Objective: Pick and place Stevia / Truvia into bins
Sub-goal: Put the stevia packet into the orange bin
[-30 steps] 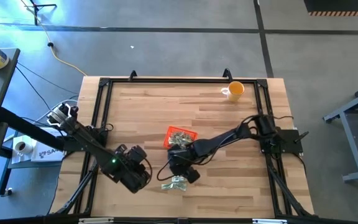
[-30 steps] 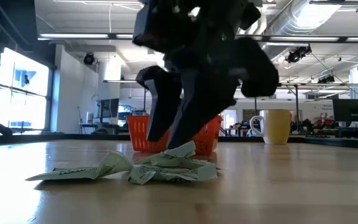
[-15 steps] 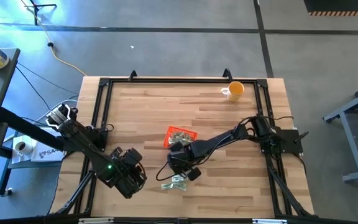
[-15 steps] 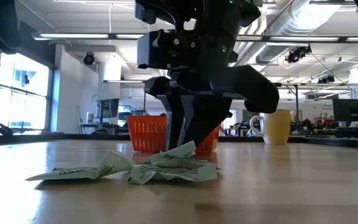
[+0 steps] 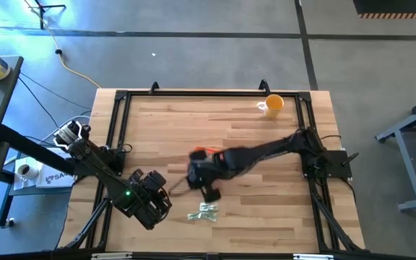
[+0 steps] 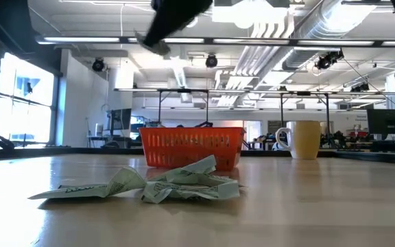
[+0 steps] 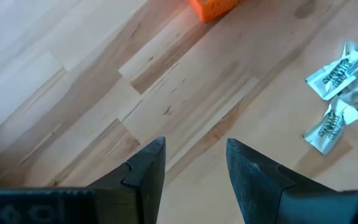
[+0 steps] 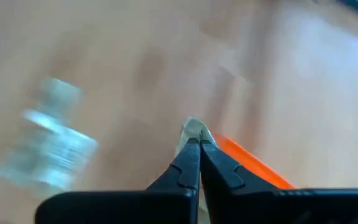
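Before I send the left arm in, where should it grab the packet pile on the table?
Come straight down on the raised, crumpled packet tip standing up from the packet pile. The rest lies flat on the table, leaving little edge to pinch. The left gripper is open, beside the pile.

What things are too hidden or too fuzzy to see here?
- The orange tray: in the high view the right arm covers most of it, and in the low view its wall hides what lies inside.
- The right gripper: it pinches a pale packet, but motion blur in the right wrist view hides any print on it.
- The packets on the table: too small in the high view to count.
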Robot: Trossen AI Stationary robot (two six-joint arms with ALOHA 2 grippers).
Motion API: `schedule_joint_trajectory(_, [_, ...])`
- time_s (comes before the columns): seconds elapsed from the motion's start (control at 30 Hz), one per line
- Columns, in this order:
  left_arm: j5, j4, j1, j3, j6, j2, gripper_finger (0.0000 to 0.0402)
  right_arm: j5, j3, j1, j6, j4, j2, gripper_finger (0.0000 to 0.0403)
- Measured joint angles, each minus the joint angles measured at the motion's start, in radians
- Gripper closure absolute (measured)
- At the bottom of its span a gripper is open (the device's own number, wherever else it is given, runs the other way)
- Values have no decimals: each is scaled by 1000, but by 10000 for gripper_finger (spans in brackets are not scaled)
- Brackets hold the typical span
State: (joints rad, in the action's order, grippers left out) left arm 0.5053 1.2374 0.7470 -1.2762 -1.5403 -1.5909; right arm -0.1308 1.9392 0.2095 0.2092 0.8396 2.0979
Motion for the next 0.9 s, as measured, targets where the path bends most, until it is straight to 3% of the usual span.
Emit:
schedule_joint_trajectory(0.1, [12,-4,0,0,30,0,197,-71,16,-79,-22,75,3,397])
schedule_joint_trajectory(0.3, [12,-5,-1,0,51,0,197,88,-92,-187,-79,157,6,360])
schedule_joint_trajectory(0.47, [11,-4,-1,0,54,0,197,129,-110,-179,-133,128,5,282])
schedule_joint_trajectory(0.63, [-1,-51,-1,5,146,1,197,64,-96,-146,-138,205,-12,187])
schedule_joint_trajectory(0.77, [-75,-254,-14,66,306,1,197,71,-121,-101,-119,239,-68,130])
schedule_joint_trajectory(0.9, [-218,-598,-56,177,453,0,197,69,-245,-37,-136,221,-165,107])
